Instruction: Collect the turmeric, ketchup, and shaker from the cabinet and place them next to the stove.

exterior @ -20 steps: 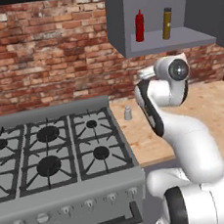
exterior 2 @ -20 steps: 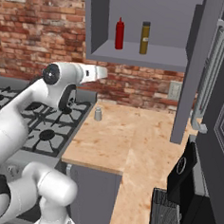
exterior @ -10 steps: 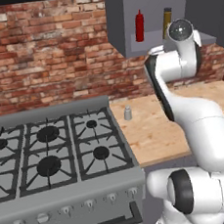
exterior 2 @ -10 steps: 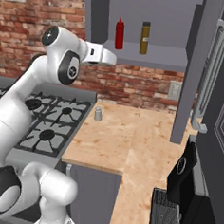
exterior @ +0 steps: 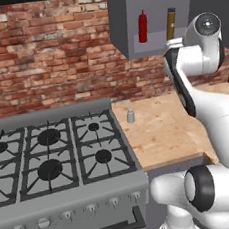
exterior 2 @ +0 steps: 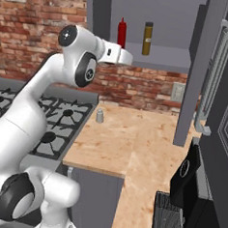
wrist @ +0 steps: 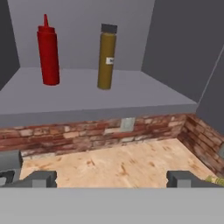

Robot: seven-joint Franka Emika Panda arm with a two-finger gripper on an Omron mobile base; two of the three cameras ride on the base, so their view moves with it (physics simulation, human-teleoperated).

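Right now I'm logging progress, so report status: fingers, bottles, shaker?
Fingers open, empty, below the cabinet shelf. Red ketchup squeeze bottle and mustard-brown turmeric bottle upright on it. Small pale shaker on the counter beside the stove.

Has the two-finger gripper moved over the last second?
Yes. The gripper has risen from beside the grey gas stove up to the shelf of the grey wall cabinet, near the red ketchup bottle; jaws open, empty.

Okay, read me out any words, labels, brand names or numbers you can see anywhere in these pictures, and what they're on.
Turmeric: a small pale label below its dark cap, too blurred to read.
Ketchup: plain red, no label visible.
Shaker: no markings visible.
Stove knobs: no readable numbers.
So there is no legible text.
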